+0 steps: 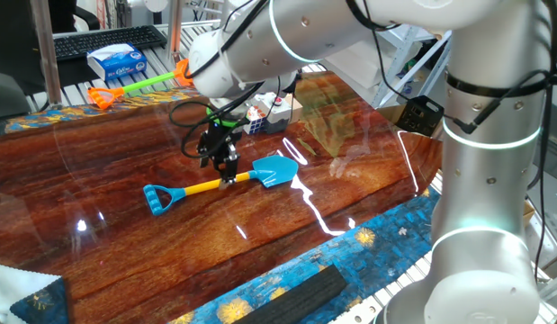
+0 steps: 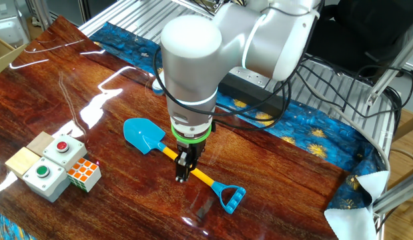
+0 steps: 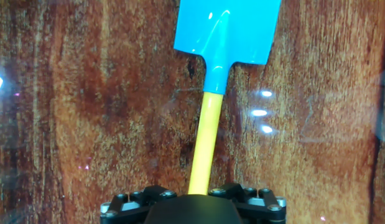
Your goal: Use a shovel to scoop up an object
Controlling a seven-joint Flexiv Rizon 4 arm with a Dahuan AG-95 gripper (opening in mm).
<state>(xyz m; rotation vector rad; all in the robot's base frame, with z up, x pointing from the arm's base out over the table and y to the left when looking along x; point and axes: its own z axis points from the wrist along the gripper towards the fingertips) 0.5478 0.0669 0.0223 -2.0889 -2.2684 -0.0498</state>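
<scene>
Hand view showed the small plastic toy shovel with light-blue blade, yellow shaft and blue D-handle (image 3: 208, 118) lying flat on the glossy red-brown wooden table (image 1: 98, 180), its shaft running back under the end effector (image 2: 183, 172). The end effector sat low over mid-shaft; whether its fingers were closed on it could not be told. The shovel looked light, stiff and slick, so mid-shaft seemed the sensible hold. The small multicoloured Rubik's cube (image 2: 84, 175) stood off to one side of the shovel's blade, beside the light-grey button boxes (image 2: 45, 164). Bare table lay between blade and cube; the shovel lay roughly along the table's blue-clothed edge.
</scene>
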